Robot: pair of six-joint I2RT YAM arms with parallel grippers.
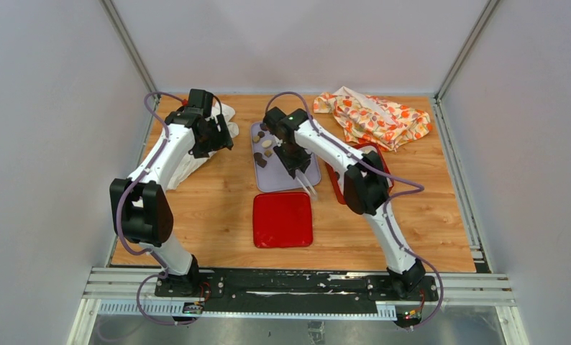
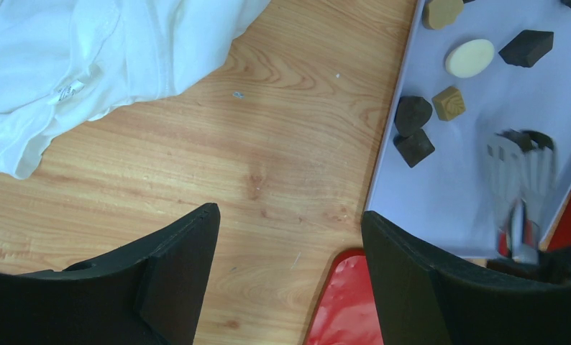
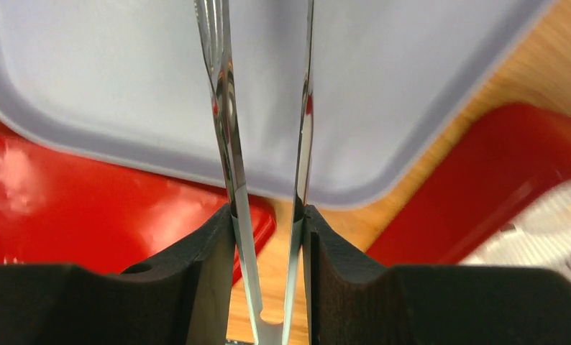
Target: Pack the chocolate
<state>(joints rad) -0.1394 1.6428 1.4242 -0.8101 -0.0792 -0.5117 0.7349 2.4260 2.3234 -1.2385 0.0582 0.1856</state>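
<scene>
Where the chocolate [image 2: 414,131] lies: loose on the lavender tray [image 2: 451,205], gathered in its far-left part, apart from the tongs' tips.
Pieces seen: two dark lumps touching each other by the tray's left rim, a tan cube just beside them, a cream oval, a dark block, and a tan round piece at the far edge.
Tray position: flat on the wooden table [image 2: 268,151], far of the red square lid [image 1: 282,219], its near rim just beside that lid.
Right gripper [image 3: 267,215]: jaws pinching the tongs [image 3: 226,115] near the hinge, one metal arm against each black finger, the two arms squeezed close and running out over the tray.
Tong tips: low over the tray's right half in the left wrist view. Something dark shows at them, too blurred to tell what or whether it is gripped.
Left gripper [image 2: 290,212]: jaws spread wide, nothing between them, above bare wood between the white cloth [image 2: 88,57] and the tray's left rim.
Red box [image 3: 505,172]: right of the tray, partly under the right arm, with white crinkled paper cups [image 3: 545,230] inside.
Patterned cloth [image 1: 375,118]: crumpled at the far right of the table, its left end close to the tray's far-right corner.
</scene>
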